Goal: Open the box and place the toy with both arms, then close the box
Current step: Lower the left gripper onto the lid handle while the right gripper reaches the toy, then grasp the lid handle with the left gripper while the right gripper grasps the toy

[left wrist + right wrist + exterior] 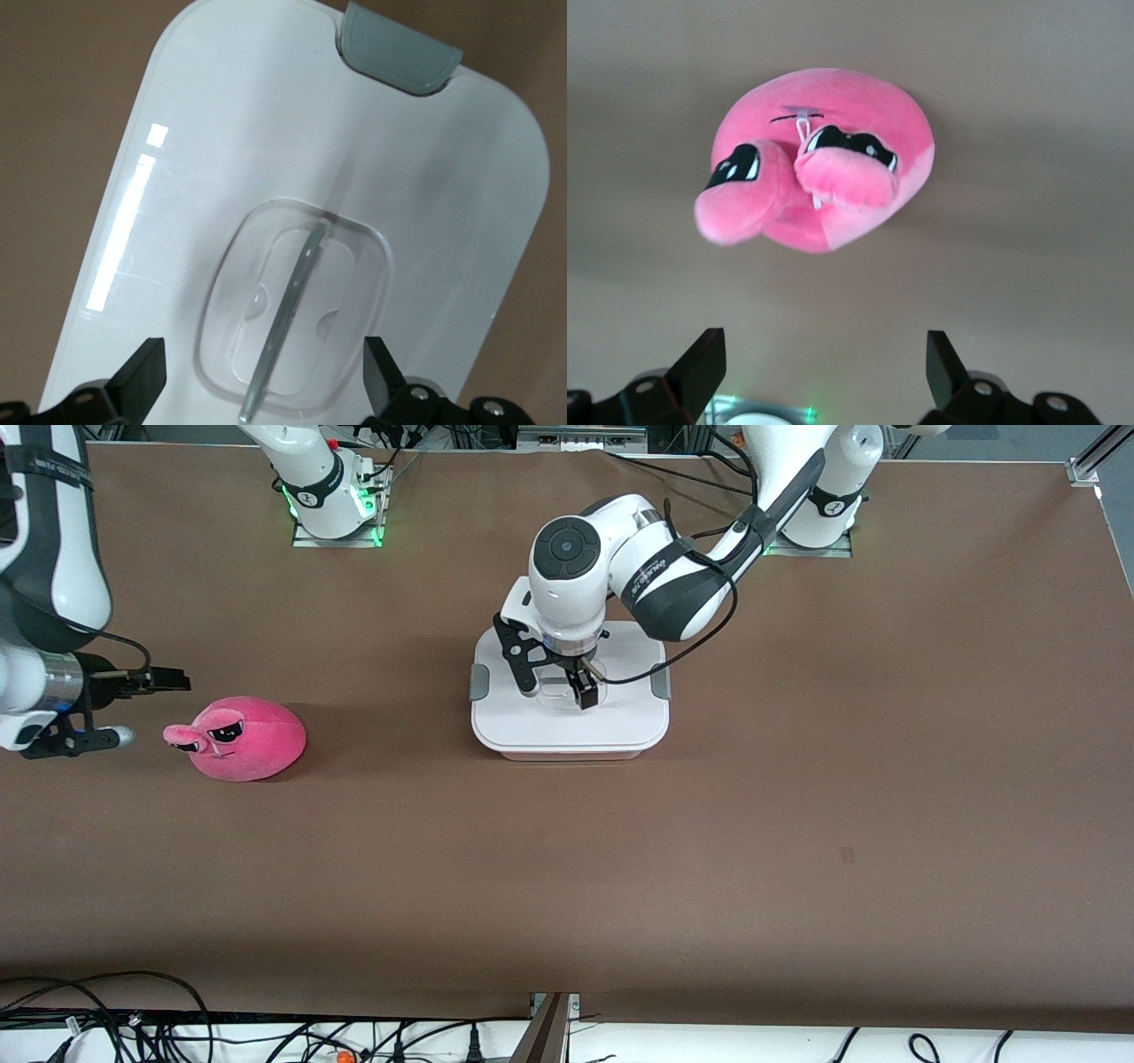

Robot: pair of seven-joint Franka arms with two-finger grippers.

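The box (567, 731) stands mid-table with its white lid (266, 133) shut and grey clips (479, 682) (400, 55) at the sides. My left gripper (558, 684) (263, 361) is down over the lid, open, one finger on each side of the clear recessed handle (292, 292) and not touching its bar. The pink toy (252, 740) (824, 159) with black eyes lies on the table toward the right arm's end. My right gripper (146, 708) (822, 359) is high beside the toy, pointing mostly down, open and empty, with a gap to the plush.
The brown table (797, 824) carries only the box and the toy. Both arm bases (335, 509) (819, 522) stand along the edge farthest from the front camera. Loose cables (133, 1019) and a metal bracket (551, 1027) lie past the nearest edge.
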